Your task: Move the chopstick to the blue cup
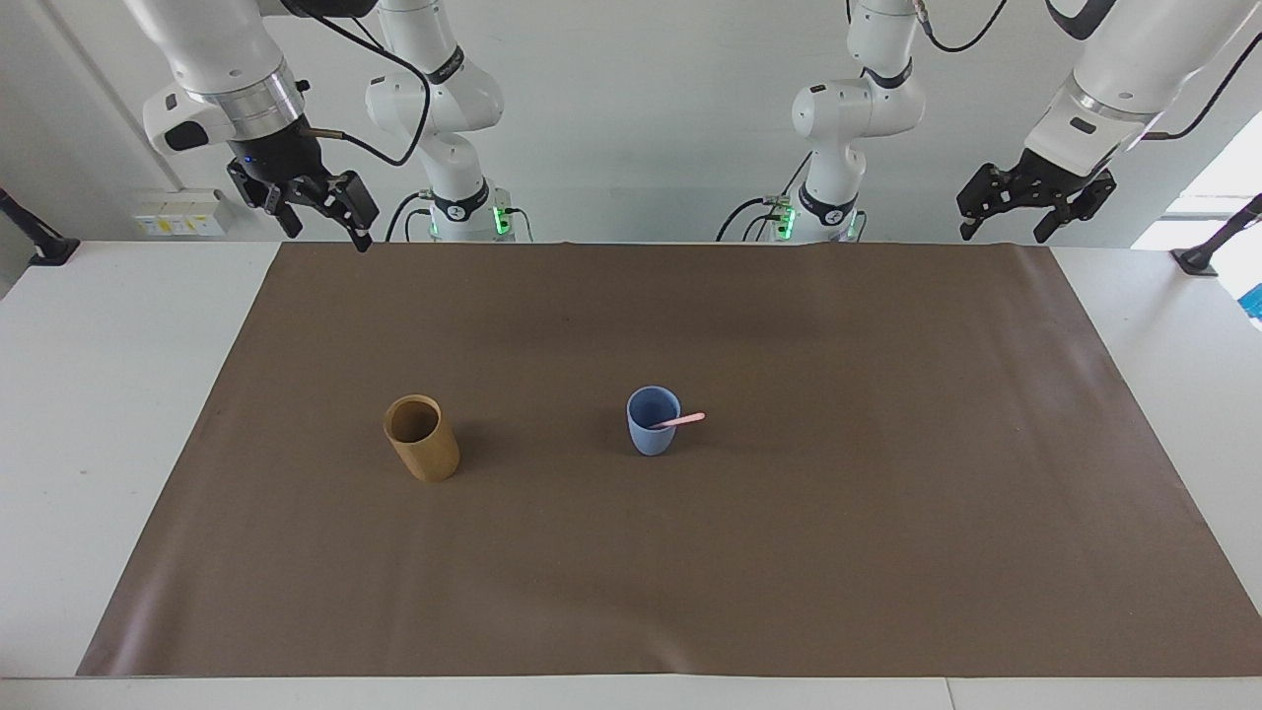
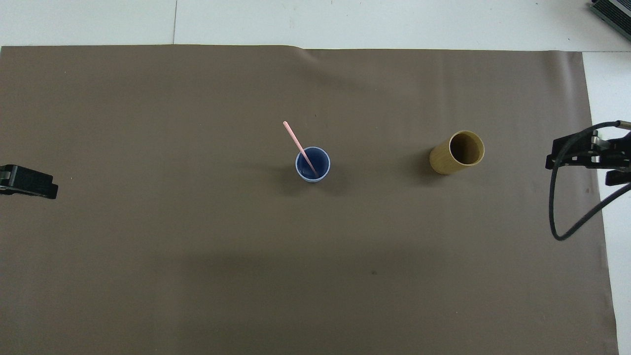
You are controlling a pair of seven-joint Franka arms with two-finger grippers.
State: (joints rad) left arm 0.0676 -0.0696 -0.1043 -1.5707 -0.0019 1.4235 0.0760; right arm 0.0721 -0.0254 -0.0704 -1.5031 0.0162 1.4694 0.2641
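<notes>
The blue cup (image 1: pixel 652 432) stands upright near the middle of the brown mat and also shows in the overhead view (image 2: pixel 321 167). A light-pink chopstick (image 1: pixel 680 420) stands in it, leaning over the rim toward the left arm's end of the table; in the overhead view (image 2: pixel 297 142) its lower end rests inside the cup. My right gripper (image 1: pixel 325 225) is open and empty, raised over the mat's edge at the right arm's end (image 2: pixel 567 157). My left gripper (image 1: pixel 1004 227) is open and empty and waits raised at the left arm's end (image 2: pixel 29 181).
A taller tan-brown cylindrical cup (image 1: pixel 423 444) stands on the mat beside the blue cup, toward the right arm's end, with nothing showing inside it (image 2: pixel 456 153). The brown mat (image 1: pixel 789 552) covers most of the white table.
</notes>
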